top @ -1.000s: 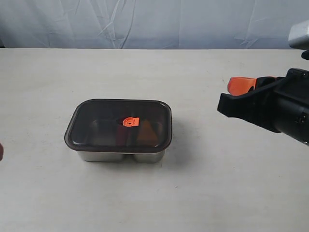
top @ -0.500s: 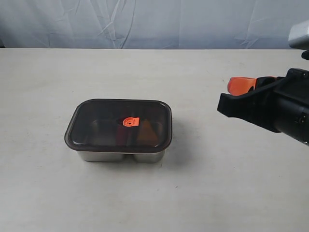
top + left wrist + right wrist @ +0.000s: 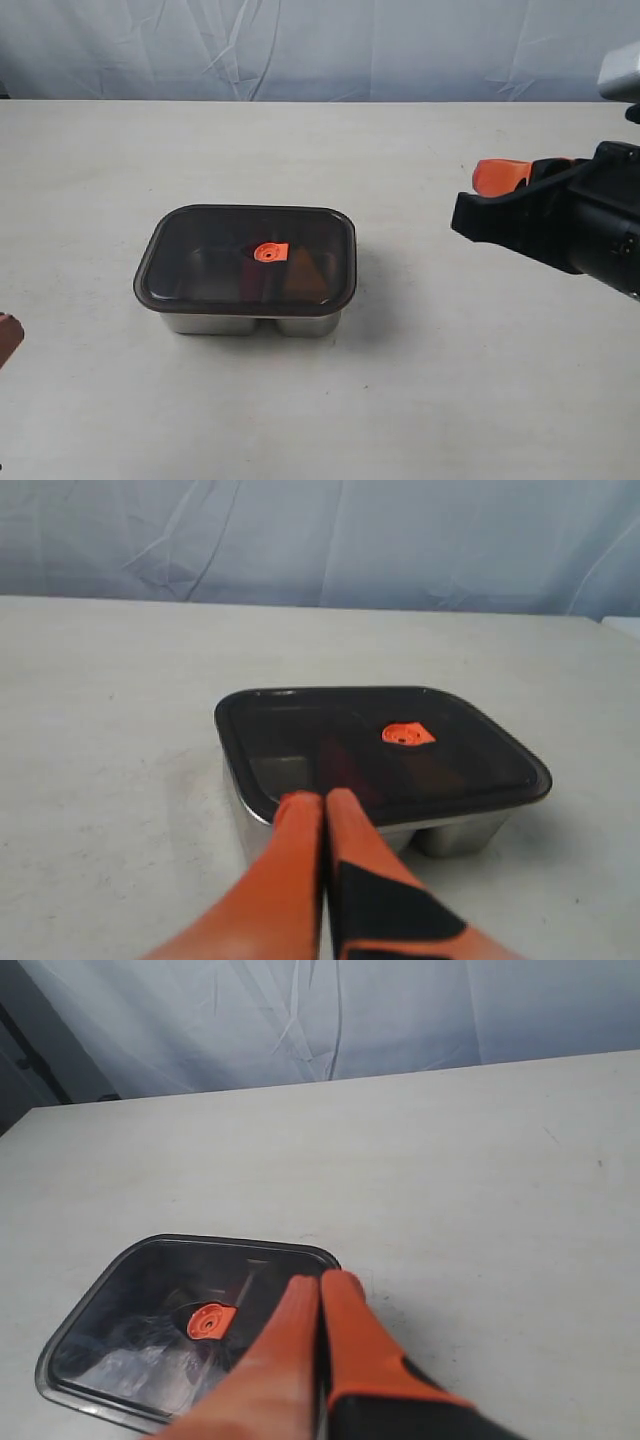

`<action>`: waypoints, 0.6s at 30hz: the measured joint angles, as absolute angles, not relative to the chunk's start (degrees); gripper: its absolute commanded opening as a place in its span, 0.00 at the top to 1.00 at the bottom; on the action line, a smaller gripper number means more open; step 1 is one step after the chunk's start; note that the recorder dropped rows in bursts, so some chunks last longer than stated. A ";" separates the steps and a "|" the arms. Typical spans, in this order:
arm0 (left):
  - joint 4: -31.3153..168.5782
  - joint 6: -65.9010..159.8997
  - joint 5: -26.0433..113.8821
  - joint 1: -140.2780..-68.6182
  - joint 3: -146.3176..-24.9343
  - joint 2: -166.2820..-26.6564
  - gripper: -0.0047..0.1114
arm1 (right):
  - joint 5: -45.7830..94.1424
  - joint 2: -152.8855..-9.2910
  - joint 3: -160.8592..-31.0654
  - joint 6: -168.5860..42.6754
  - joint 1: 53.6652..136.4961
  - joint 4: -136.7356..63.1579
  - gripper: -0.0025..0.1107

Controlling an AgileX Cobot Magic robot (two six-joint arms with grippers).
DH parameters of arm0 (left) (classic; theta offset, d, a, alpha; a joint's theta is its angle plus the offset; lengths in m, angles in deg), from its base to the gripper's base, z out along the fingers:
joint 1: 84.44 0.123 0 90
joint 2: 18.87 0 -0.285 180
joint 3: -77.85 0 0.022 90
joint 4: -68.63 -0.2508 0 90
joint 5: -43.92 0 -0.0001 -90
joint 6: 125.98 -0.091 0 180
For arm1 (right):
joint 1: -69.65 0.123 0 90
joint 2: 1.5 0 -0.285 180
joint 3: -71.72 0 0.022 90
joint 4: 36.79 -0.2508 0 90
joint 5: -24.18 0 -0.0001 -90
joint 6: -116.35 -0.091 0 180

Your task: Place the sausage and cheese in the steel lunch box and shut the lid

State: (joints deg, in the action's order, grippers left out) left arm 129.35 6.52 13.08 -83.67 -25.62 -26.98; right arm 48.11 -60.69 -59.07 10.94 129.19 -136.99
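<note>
EXTERIOR VIEW
- Steel lunch box (image 3: 250, 322): sits on the pale table (image 3: 420, 400), a bright metal wall showing below the lid.
- Lid (image 3: 205, 250): dark and smoky, seated flat on the box and covering it edge to edge. The orange valve (image 3: 270, 253) is at its middle.
- Cheese (image 3: 302, 273): a dull orange wedge seen through the lid, inside the box, in the compartment on my right gripper's side.
- Sausage: I cannot pick it out from here.
- Right gripper (image 3: 498, 177): well off the box on its right, raised, touching nothing. Only one orange tip shows past the black housing.
- Left gripper (image 3: 6, 338): a reddish sliver at the frame edge, well apart from the box on its left.

LEFT WRIST VIEW
- Left gripper (image 3: 323, 800): my orange fingers are pressed tip to tip, clenched on nothing, and pointing at the near side of the box.
- Sausage (image 3: 345, 762): a dim dark-red shape under the lid, inside the box. Which compartment, I cannot tell.
- Lid: closed, with the valve on top.

RIGHT WRIST VIEW
- Right gripper (image 3: 320, 1285): fingers clamped together, empty, above the table just beside a lid corner.
- Lid: level on the box. The contents are only a blur through it.
</note>
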 measured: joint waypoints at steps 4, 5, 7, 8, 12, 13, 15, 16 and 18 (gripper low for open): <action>128.06 6.48 12.95 -83.67 -25.22 -26.98 0.96 | 48.22 -60.69 -59.07 10.94 129.19 -136.99 0.99; 128.06 6.48 12.95 -83.67 -25.22 -26.98 0.96 | 48.22 -60.69 -59.07 10.94 129.19 -136.99 0.99; 128.06 6.48 13.05 -83.67 -25.22 -26.98 0.96 | 48.22 -60.69 -59.07 10.94 129.19 -136.99 0.99; 128.06 6.48 13.05 -83.67 -25.22 -26.98 0.96 | 48.22 -60.69 -59.07 10.94 129.19 -136.99 0.99; 127.93 6.48 13.05 -83.67 -25.22 -26.98 0.96 | 48.22 -60.69 -59.07 10.90 129.19 -136.99 0.99; 127.93 6.48 13.05 -83.67 -25.22 -26.98 0.96 | 48.22 -60.17 -59.07 10.90 129.19 -136.99 0.99; 127.82 6.48 13.05 -83.67 -25.22 -26.98 0.96 | 48.22 -57.33 -58.94 10.90 129.19 -136.99 0.99; 127.82 6.48 13.05 -83.67 -25.22 -26.98 0.96 | 48.22 -54.34 -58.94 10.90 128.86 -136.99 0.99; 127.71 6.48 13.05 -83.67 -25.22 -26.98 0.96 | 46.30 -47.53 -58.94 10.90 125.52 -136.99 0.99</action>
State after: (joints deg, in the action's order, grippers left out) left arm 127.71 6.48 13.05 -83.67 -25.22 -26.98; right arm 46.30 -47.53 -58.94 10.90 125.52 -136.99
